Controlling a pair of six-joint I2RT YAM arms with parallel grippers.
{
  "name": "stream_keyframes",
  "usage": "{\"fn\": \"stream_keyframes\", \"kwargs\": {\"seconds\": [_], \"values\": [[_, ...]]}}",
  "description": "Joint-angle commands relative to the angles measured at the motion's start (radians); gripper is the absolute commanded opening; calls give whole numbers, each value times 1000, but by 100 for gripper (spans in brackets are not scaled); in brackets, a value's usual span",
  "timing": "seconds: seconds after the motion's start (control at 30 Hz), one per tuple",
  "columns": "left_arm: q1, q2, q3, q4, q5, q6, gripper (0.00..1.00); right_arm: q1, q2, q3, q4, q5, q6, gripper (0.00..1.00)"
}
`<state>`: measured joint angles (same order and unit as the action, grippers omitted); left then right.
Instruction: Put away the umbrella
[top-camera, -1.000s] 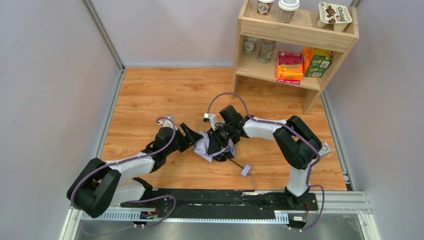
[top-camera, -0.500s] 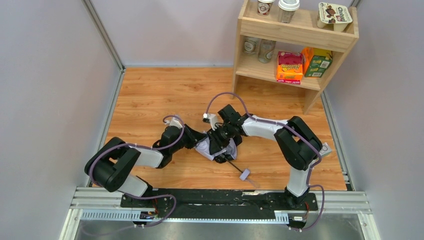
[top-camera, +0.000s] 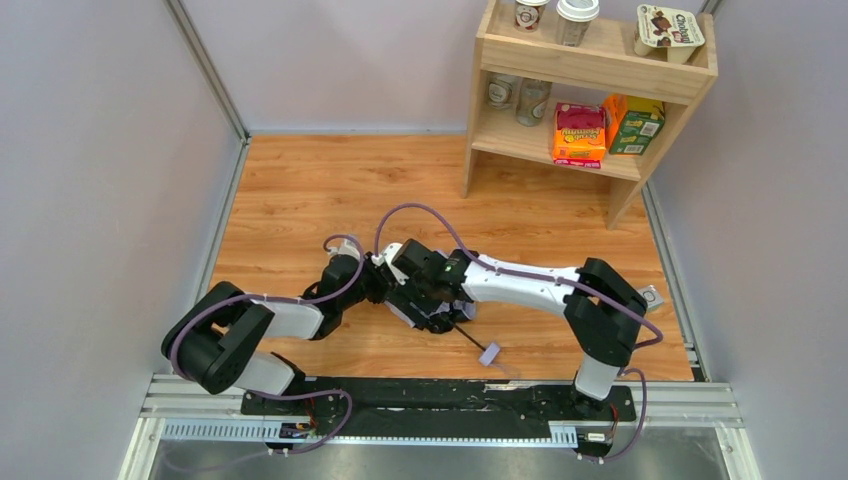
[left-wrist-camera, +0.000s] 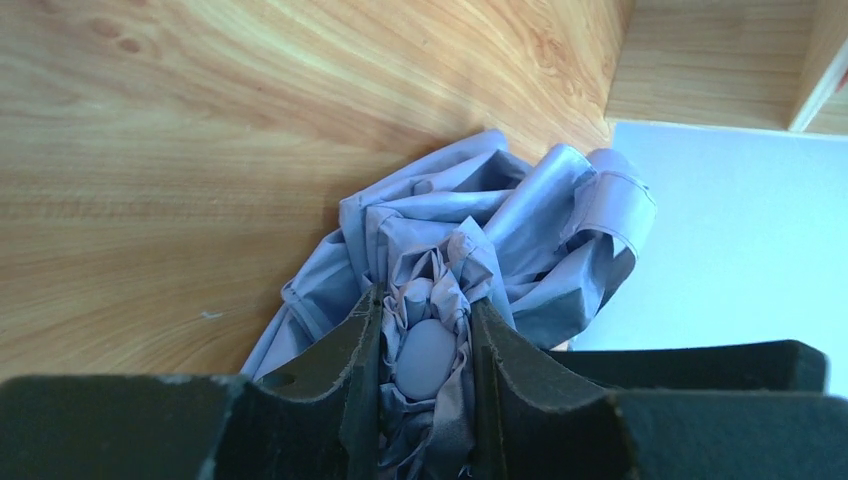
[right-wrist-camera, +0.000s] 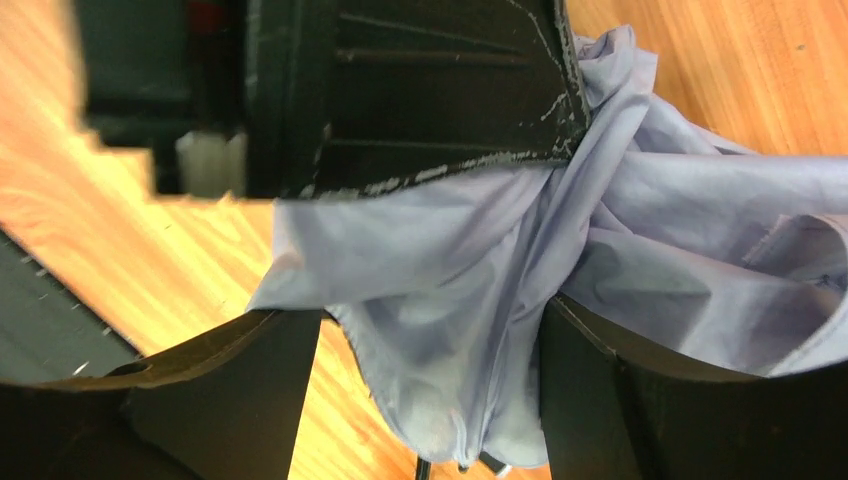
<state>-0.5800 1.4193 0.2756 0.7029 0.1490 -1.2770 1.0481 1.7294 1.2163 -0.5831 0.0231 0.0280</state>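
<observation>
The umbrella (top-camera: 402, 309) lies crumpled on the wooden floor, pale lavender fabric bunched between both grippers. Its slim black shaft (top-camera: 468, 336) sticks out toward the near right and ends in a pale lavender handle. My left gripper (top-camera: 384, 290) is shut on the bunched fabric and rounded top of the umbrella (left-wrist-camera: 425, 355). My right gripper (top-camera: 416, 300) hovers right over the canopy. In the right wrist view its fingers (right-wrist-camera: 620, 400) stand wide apart with hanging fabric (right-wrist-camera: 470, 330) between them, touching the right finger only.
A wooden shelf (top-camera: 590, 70) stands at the back right with cups, jars and snack boxes on it. Grey walls close in the left and right sides. The black base rail (top-camera: 440, 400) runs along the near edge.
My right arm has stretched left, bringing its gripper over the umbrella close to the left gripper. The left arm's elbow has folded in; its gripper stays on the fabric.
</observation>
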Motion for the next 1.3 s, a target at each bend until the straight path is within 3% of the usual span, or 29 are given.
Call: {"fn": "stream_keyframes", "kwargs": {"seconds": [0.0, 0.13, 0.2, 0.33, 0.37, 0.4, 0.43, 0.5, 0.63, 0.77, 0.97, 1.07, 1.27], "values": [[-3, -13, -7, -124, 3, -42, 0, 26, 104, -3, 98, 69, -14, 75], [-3, -32, 8, -204, 24, -81, 0, 29, 151, -78, 163, 93, 4, 72], [-3, -52, 13, -244, 27, -82, 0, 27, 156, -107, 172, 110, 7, 63], [-1, -121, 24, -301, -2, -29, 3, -26, 151, -162, 212, -6, 18, 17], [-1, -158, 24, -313, -8, -10, 19, -39, 153, -172, 224, -72, 21, 11], [2, -183, 24, -325, -29, 16, 29, -52, 156, -179, 233, -109, 21, 5], [2, -225, 24, -360, -41, 34, 53, -69, 156, -188, 249, -153, 20, 1], [17, -300, 40, -451, -65, 82, 78, -95, 156, -204, 272, -224, 20, 0], [46, -434, 63, -613, -91, 149, 79, -152, 165, -215, 322, -343, 29, 0], [52, -520, 30, -665, -85, 116, 79, -221, 162, -224, 370, -515, 41, 0], [51, -404, 33, -498, -31, 129, 79, -261, 176, -178, 321, -638, -6, 0], [52, -253, 36, -264, 16, 131, 79, -264, 194, -150, 289, -686, -23, 0], [31, -13, 42, -62, 31, 99, 80, -264, 196, -107, 226, -718, -76, 0]]}}
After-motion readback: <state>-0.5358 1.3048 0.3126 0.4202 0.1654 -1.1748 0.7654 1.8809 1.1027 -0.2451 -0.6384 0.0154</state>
